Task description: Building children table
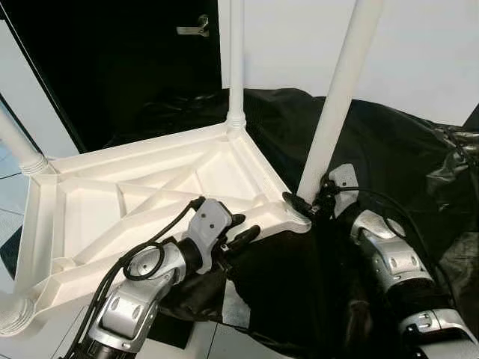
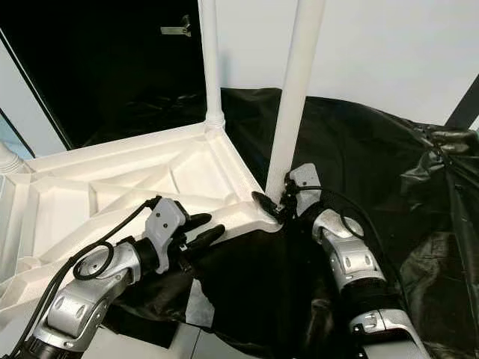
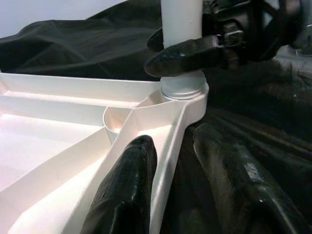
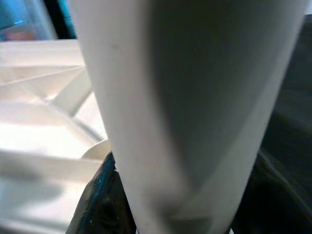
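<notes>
left eye view: white plastic tabletop lies upside down, ribbed underside up, resting partly on a black sheet crumpled beneath and behind it. right gripper is at the near right corner, its fingers closed round the base of a white leg just above the socket; judged to be seating or twisting that leg home. the leg tilts slightly, so it may not be fully in. left gripper straddles the tabletop's near edge rail beside that corner, fingers parted with one either side of the rail, not clearly pinching it; likely there to steady the piece while the leg is worked.

another leg stands upright in the far corner, a third at the far left corner, and a fourth leg base at the near left. loose folds of the sheet crowd the right arm and could snag. a dark doorway with a metal handle behind.
</notes>
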Controlling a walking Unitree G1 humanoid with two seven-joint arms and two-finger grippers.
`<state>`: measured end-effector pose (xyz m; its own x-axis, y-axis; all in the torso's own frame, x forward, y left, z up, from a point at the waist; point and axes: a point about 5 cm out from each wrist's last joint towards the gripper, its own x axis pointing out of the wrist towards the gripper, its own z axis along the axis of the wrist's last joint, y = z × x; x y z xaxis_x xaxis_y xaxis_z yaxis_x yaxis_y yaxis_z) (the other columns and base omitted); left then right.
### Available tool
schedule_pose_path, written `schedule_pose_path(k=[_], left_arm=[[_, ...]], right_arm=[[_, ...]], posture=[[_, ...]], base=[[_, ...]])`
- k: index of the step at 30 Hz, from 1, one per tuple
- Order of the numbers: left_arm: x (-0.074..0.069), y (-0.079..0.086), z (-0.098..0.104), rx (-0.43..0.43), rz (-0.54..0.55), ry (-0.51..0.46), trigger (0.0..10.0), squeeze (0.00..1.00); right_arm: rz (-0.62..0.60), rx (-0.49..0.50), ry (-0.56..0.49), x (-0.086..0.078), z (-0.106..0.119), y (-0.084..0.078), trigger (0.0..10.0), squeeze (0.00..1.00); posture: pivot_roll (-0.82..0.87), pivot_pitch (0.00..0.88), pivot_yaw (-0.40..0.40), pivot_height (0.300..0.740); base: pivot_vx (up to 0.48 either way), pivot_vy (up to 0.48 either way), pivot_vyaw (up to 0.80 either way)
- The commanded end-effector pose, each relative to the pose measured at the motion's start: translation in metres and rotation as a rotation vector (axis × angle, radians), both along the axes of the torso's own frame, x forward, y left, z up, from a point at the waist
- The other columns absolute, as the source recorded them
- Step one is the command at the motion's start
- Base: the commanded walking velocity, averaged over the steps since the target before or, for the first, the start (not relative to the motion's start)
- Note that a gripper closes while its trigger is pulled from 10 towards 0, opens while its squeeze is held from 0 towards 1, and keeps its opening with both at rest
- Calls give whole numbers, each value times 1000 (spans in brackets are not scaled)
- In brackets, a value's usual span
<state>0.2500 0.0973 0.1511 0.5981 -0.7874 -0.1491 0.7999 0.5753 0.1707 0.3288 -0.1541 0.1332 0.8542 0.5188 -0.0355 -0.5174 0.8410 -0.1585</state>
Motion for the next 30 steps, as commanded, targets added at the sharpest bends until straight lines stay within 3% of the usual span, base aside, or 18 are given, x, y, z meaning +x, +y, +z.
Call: schedule_pose_path(k=[1, 6, 8, 11, 17, 20, 21, 22, 30], left_arm=[[-3, -3, -2, 9, -19, 5, 10000, 0], [-3, -3, -2, 9, -25, 8, 10000, 0], [-3, -3, -2, 9, -25, 8, 10000, 0], [-2, -2, -1, 11, -29, 9, 10000, 0], [-1, -3, -1, 9, -32, 8, 10000, 0], [-1, -4, -1, 7, -33, 8, 10000, 0], [-1, -4, 0, 5, -34, 8, 10000, 0], [-1, -5, -1, 6, -33, 8, 10000, 0], [1, -5, 1, 5, -21, 1, 10000, 0]], right_arm=[[-104, -31, 41, -2, -11, -9, 0, 0], [-272, 10, 43, -2, -12, -4, 0, 0], [-272, 10, 43, -2, -12, -4, 0, 0], [-443, 26, 38, -3, -13, 1, 0, 0], [-656, 89, 54, -6, -17, 13, 0, 0], [-668, 110, 69, -7, -18, 21, 0, 0], [-659, 124, 80, -7, -18, 27, 745, 0], [-627, 136, 65, -7, -15, 30, 10000, 0], [-591, 147, 4, -6, -6, 26, 10000, 0]], posture=[[46, 0, -23, 740], [36, 0, -11, 740], [36, 0, -11, 740], [29, 0, -6, 740], [30, 0, -5, 740], [30, 0, -6, 740], [30, 0, -6, 740], [33, 0, -10, 740], [35, 0, -16, 740]], base=[[0, 0, 0], [0, 0, 0], [0, 0, 0], [0, 0, 0], [0, 0, 0], [0, 0, 0], [0, 0, 0], [0, 0, 0], [0, 0, 0]])
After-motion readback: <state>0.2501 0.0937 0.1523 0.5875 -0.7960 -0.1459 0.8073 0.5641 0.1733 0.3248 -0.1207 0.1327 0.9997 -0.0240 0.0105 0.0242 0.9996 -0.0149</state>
